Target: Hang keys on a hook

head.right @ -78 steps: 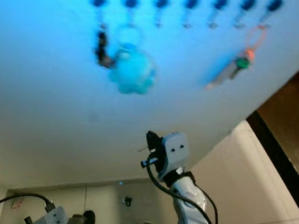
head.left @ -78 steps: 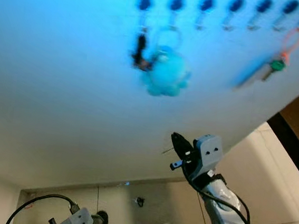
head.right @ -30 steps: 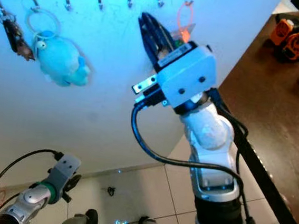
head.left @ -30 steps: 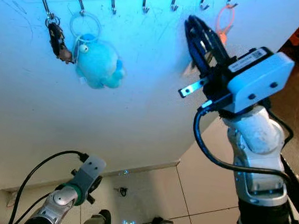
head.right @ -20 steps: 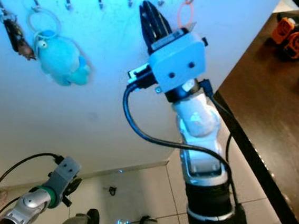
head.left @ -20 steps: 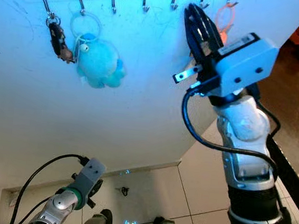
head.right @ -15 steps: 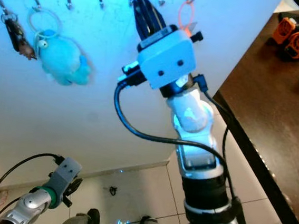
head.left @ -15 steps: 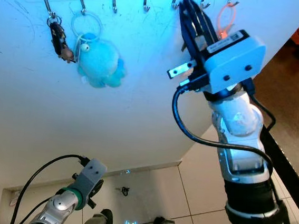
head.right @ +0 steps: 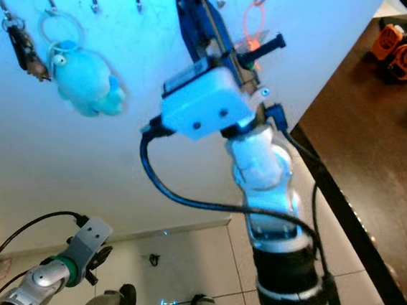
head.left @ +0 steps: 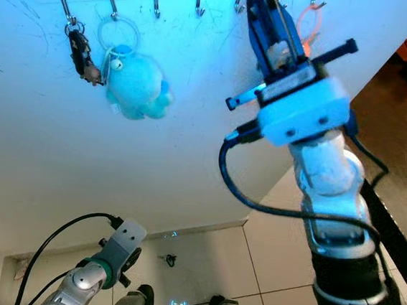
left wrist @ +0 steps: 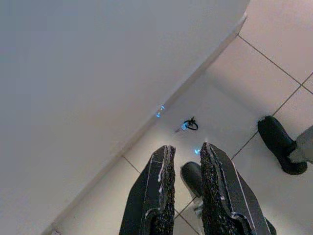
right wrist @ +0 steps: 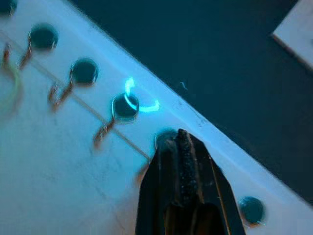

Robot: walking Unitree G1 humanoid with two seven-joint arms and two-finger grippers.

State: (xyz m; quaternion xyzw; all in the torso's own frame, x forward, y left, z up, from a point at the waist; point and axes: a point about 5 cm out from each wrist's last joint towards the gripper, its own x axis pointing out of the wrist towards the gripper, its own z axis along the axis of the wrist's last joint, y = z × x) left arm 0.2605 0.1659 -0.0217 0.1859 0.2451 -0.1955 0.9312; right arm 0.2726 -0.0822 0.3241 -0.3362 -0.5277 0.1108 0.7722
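The right claw point(head.left: 264, 10) is raised against the white wall point(head.left: 58, 167), its two black fingers brought together in the right wrist view point(right wrist: 183, 161). Whether anything is pinched between them cannot be told. The fingertips sit just at one hook point(right wrist: 164, 139) in the row of round-headed hooks, partly covering it. The next hook along point(right wrist: 122, 110) hangs bare, with a small blue arc of light on it, and further bare hooks point(right wrist: 80, 73) follow in the same line.

Just to the right of the claw, an orange loop point(head.left: 307, 22) hangs from a hook near the wall's edge; the claw's body hides what is on its lower end. Well to the left of the claw, a fluffy blue toy point(head.left: 136, 87) hangs by a clear ring from a hook, and beside that a dark bunch of keys point(head.left: 80, 47) hangs from the hook at the far left.

Off to the right of the arm lies a dark brown table top point(head.right: 377, 147) with orange and black devices point(head.right: 404, 53) on it.

The left claw point(left wrist: 183, 152) hangs low, well below the right one, pointing at the tiled floor point(left wrist: 274, 29). Its fingers stand slightly apart and hold nothing. A small dark object point(left wrist: 190, 125) lies on the tiles ahead of it, near the foot of the wall.
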